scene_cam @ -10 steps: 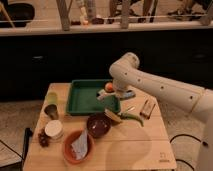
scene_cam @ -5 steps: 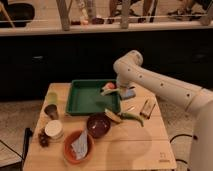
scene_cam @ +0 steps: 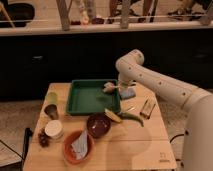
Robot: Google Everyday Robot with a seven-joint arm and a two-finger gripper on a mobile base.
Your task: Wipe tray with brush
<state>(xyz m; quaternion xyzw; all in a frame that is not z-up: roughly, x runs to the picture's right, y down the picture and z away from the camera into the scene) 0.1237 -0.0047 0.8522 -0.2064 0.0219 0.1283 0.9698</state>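
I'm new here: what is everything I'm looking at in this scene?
table: one, light wood, under everything
tray: one, green, back middle of table
dark bowl: one, maroon, in front of tray
orange bowl: one, front left, something pale inside
chili pepper: one, green, right of dark bowl
wooden block: one, tan, right of tray
blue item: one, pale blue, beside tray's right rim
white cup: one, left side
arm: one, white, reaching from right
gripper: one, over tray's right edge, fingers shut
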